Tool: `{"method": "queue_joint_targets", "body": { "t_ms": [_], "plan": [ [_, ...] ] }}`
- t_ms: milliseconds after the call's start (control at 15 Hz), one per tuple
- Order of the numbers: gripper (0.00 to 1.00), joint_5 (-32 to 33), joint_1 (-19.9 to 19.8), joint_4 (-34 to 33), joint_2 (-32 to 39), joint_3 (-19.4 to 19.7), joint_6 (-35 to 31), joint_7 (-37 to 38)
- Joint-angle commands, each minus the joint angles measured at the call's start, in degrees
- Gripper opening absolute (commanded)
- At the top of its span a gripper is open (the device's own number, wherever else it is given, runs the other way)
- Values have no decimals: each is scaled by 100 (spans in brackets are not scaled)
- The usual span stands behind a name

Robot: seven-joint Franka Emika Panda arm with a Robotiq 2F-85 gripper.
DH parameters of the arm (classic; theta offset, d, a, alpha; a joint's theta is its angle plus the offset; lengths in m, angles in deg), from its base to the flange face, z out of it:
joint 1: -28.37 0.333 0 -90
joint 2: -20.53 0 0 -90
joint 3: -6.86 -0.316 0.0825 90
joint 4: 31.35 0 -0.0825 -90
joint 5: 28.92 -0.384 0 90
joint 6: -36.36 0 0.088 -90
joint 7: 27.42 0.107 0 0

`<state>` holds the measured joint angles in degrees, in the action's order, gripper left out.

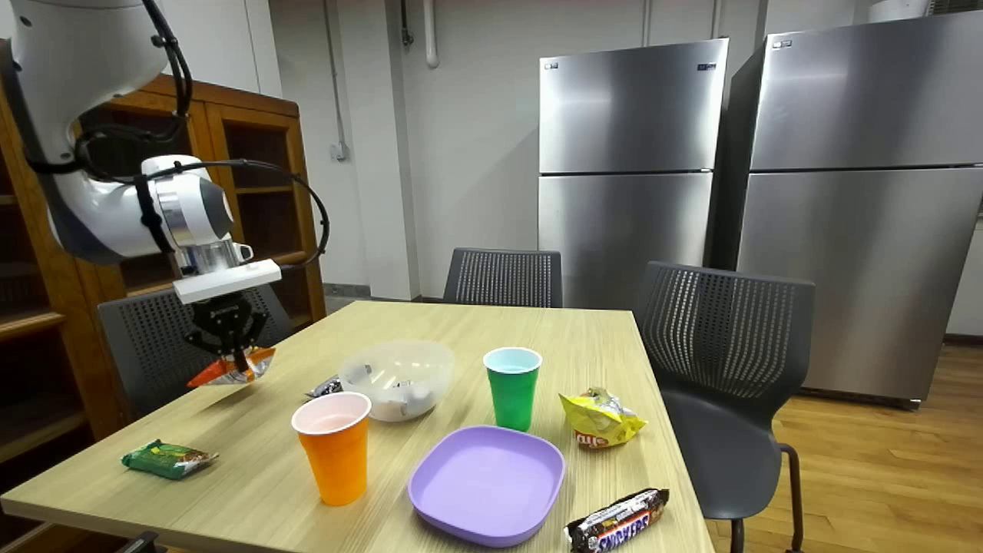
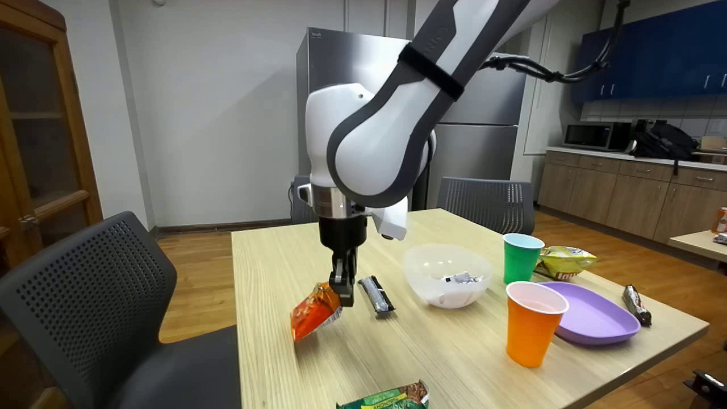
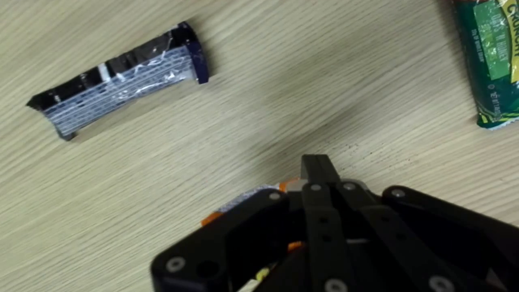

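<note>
- wrist view: fingers (image 3: 311, 172) clenched, tips together; read as a pinch on one edge of the red-orange packet (image 2: 311, 317), better seen in an exterior view. thin film likely lets the tips nearly meet.
- landmark: translucent bowl (image 2: 420, 281), rim up, so its walls keep the pale wrapped pieces (image 2: 463, 278) gathered inside.
- red-orange packet: off to one side of the bowl, with the dark bar (image 3: 121, 87) lying between the two. it hangs tilted over the table (image 2: 272, 272), shadow below; tilt probably due to the off-centre pinch. cannot tell whether its low corner touches.
- dark bar: flat, just beside the bowl; low shape, should lie steady.
- green packet (image 1: 165, 459): well apart from the bowl, resting on its broad face.
- orange cup (image 1: 334, 461), green cup (image 1: 513, 399): both near the bowl, upright on narrow bases, mouths up; judged easy to knock.
- purple plate (image 1: 491, 484): flat, near the bowl, on the side away from the red-orange packet.
- yellow bag (image 1: 601, 418), snickers bar (image 1: 620, 522): farther from the bowl than the plate; bag slumped on its own crumpled film.
</note>
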<state>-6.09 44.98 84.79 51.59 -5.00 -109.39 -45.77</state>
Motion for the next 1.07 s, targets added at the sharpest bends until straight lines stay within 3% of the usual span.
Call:
{"method": "queue_joint_targets", "body": {
  "t_ms": [0,1000],
  "plan": [
    [0,51,2,299,-752,12,231,-9],
    [0,-27,-332,984,-2015,225,229,184]
  ]
}}
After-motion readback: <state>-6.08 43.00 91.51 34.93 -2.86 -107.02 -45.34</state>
